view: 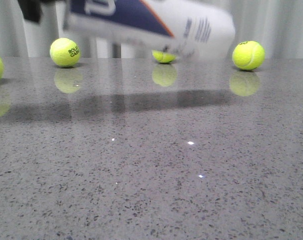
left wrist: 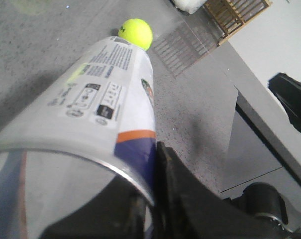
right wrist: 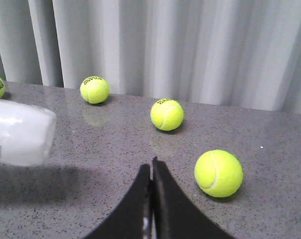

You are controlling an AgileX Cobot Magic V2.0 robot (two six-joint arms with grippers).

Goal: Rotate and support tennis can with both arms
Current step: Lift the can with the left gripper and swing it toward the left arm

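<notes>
- The left pincer [left wrist: 155, 209] pinches the tennis can [view: 151, 22] at its silver-rimmed end; in the left wrist view one black finger presses the can's side by the navy and orange label, the other finger mostly hidden under the rim.
- The right pincer [right wrist: 151, 199] has its two black fingers pressed together with nothing between them, standing apart from the can, whose white end shows at the edge of that view [right wrist: 18, 137].
- The can hangs in the air above the grey speckled counter [view: 151, 175], not touching it; its blurred shadow lies on the surface below.
- Its long axis runs nearly level across the front view, tilted a little: the labelled end sits higher on the left, the plain white closed end lower on the right.
- Yellow-green tennis balls lie on the counter behind it: one at the left [view: 64, 52], one partly hidden behind the can [view: 164, 56], one to the right [view: 248, 55].
- A pale curtain [right wrist: 190, 45] hangs behind the counter.
</notes>
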